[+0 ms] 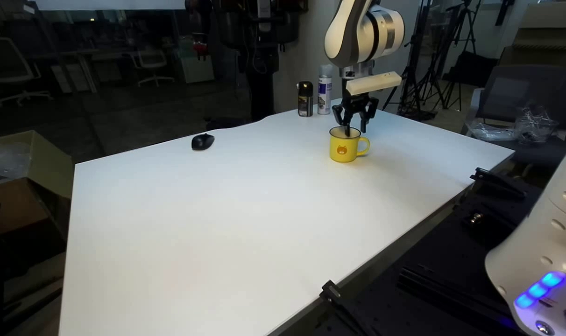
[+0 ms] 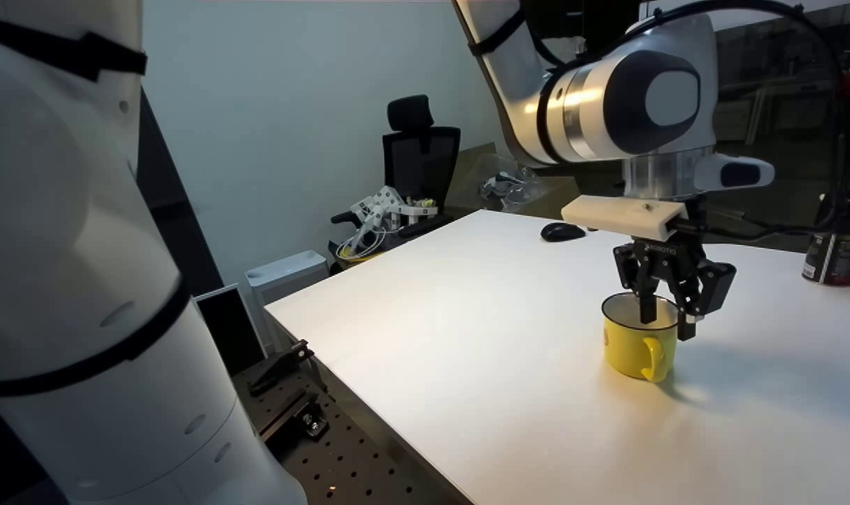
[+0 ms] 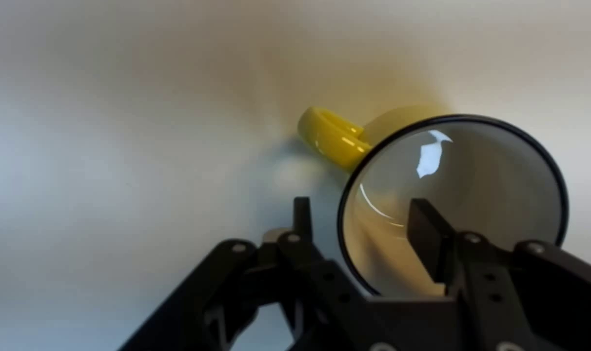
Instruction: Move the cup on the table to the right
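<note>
The yellow cup (image 1: pixel 342 151) stands upright on the white table (image 1: pixel 194 224), toward the table's far right in an exterior view. It also shows in an exterior view (image 2: pixel 627 348), its handle toward that camera. My gripper (image 1: pixel 356 130) points down over the cup and is open. In an exterior view the gripper (image 2: pixel 667 327) straddles the rim, one finger inside the cup and one outside near the handle side. In the wrist view the gripper (image 3: pixel 361 209) has the near wall of the cup (image 3: pixel 500 180) between its fingers, with gaps visible on both sides of the rim.
A black mouse (image 1: pixel 202 141) lies near the table's far edge. A dark can (image 1: pixel 305 99) and a white and purple spray can (image 1: pixel 324 88) stand behind the gripper. Black clamps (image 1: pixel 330 291) sit at the table edge by the robot base (image 1: pixel 544 261).
</note>
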### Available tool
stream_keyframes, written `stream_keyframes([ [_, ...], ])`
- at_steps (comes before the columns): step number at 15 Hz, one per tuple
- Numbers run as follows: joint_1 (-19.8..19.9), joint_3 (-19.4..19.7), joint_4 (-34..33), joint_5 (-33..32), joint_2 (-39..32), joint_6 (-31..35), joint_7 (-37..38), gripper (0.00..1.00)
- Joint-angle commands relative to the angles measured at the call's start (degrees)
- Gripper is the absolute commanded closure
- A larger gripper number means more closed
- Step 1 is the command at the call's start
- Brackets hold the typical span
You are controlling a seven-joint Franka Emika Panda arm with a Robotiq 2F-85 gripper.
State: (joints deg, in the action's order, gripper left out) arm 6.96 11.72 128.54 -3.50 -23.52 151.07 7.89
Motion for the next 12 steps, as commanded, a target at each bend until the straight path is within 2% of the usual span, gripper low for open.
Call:
stream_keyframes([
  [1,-1.92,1.21,0.63,-1.4,1.94,-0.08,2.88,0.14],
  [3,-2.94,1.65,1.61,-2.21,3.77,-0.05,3.64,0.0],
  [7,-4.83,1.99,2.73,-4.16,7.8,-2.18,6.04,0.0],
  [8,-3.03,0.89,0.75,-2.72,4.31,-0.76,3.06,0.0],
  [12,-2.95,0.72,0.86,-2.66,4.41,-1.06,2.93,0.0],
])
